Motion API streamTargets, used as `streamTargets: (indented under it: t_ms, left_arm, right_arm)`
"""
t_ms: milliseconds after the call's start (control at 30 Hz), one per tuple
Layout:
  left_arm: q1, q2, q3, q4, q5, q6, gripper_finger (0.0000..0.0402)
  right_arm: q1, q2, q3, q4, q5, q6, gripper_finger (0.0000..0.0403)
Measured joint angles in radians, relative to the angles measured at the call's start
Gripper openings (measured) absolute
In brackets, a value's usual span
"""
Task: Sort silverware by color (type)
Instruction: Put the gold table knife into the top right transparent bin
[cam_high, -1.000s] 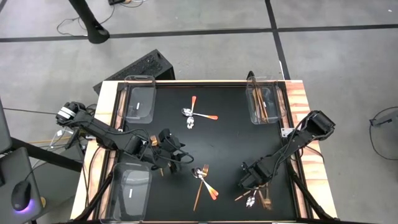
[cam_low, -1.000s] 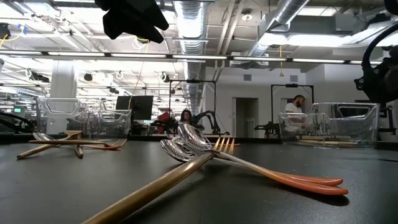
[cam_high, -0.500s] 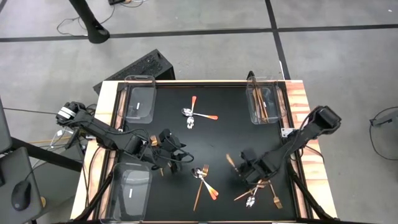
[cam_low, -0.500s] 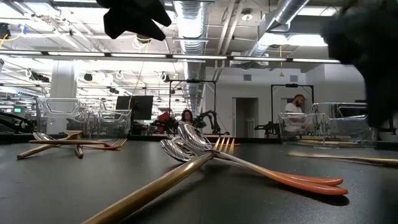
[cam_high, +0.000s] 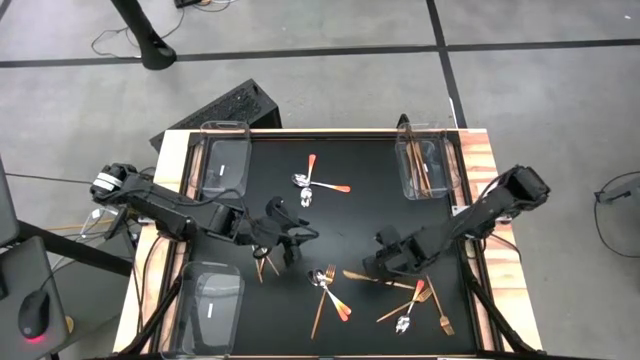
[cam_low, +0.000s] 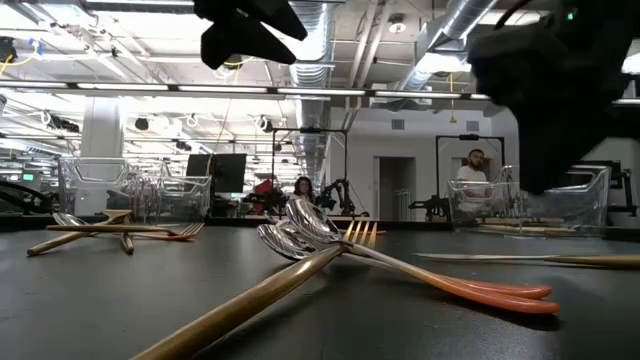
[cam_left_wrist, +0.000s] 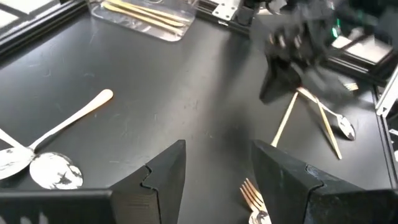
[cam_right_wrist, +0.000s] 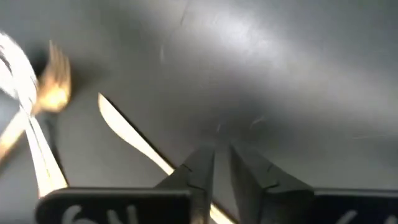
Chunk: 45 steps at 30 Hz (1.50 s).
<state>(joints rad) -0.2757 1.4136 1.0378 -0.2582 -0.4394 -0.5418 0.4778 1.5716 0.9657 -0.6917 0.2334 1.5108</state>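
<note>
While the copper knife (cam_high: 378, 278) lies lengthwise just beside it, the right pincer (cam_high: 372, 267), nearer arm, is nearly closed, empty.

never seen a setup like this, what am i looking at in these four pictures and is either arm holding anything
Two dark robot arms work at a black table, sorting cutlery. One picture looks straight down on it, one looks level across the tabletop, and two come from cameras on the arms' wrists.

The left pincer hangs over the table's left half, fingers apart and empty, as its wrist view shows. The right pincer is low over the right half, fingers nearly together with nothing visibly between them; a copper knife lies on the table right beside it.

Spoons with orange handles lie near the far edge, and a fork and two spoons cross in the middle. More pieces lie near the right corner. Clear plastic bins sit at the corners; one already holds copper pieces.
</note>
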Motion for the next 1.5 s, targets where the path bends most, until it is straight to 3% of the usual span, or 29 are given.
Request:
streamTargets:
  t_ms: [267, 467, 600, 933, 1000, 1100, 1167, 1300, 1500]
  left_arm:
    - [0.007, 0.0, 0.0, -0.023, 0.017, 0.003, 0.0169]
    - [0.01, 0.036, 0.0, -0.022, 0.096, 0.094, 0.0169]
    - [0.012, 0.082, 0.0, 0.0, 0.161, 0.094, 0.0169]
    - [0.011, 0.234, 0.001, 0.067, 0.211, -0.038, 0.0169]
    - [0.012, 0.252, 0.001, 0.099, 0.227, -0.042, 0.0169]
    - [0.012, 0.26, 0.001, 0.128, 0.235, -0.059, 0.0169]
    - [0.012, 0.259, 0.001, 0.132, 0.228, -0.076, 0.0169]
    - [0.013, 0.257, 0.001, 0.137, 0.218, -0.081, 0.0169]
    - [0.014, 0.256, 0.001, 0.135, 0.234, -0.056, 0.0169]
  right_arm:
    - [0.055, 0.125, 0.002, 0.045, -0.101, -0.209, 0.0101]
    - [0.064, 0.14, 0.002, 0.05, -0.152, -0.377, 0.0101]
    - [0.071, 0.11, 0.002, 0.023, -0.168, -0.469, 0.0102]
    - [0.098, -0.002, -0.019, -0.187, -0.166, -0.762, 0.0102]
    - [0.077, -0.002, -0.041, -0.213, -0.178, -0.674, 0.0102]
    - [0.008, -0.002, -0.059, -0.24, -0.219, -0.255, 0.0102]
    - [-0.024, -0.007, -0.061, -0.22, -0.243, -0.069, 0.0102]
    - [-0.029, -0.039, -0.054, -0.108, -0.195, 0.139, 0.0102]
    - [-0.031, 0.008, -0.058, -0.113, -0.178, 0.293, 0.0102]
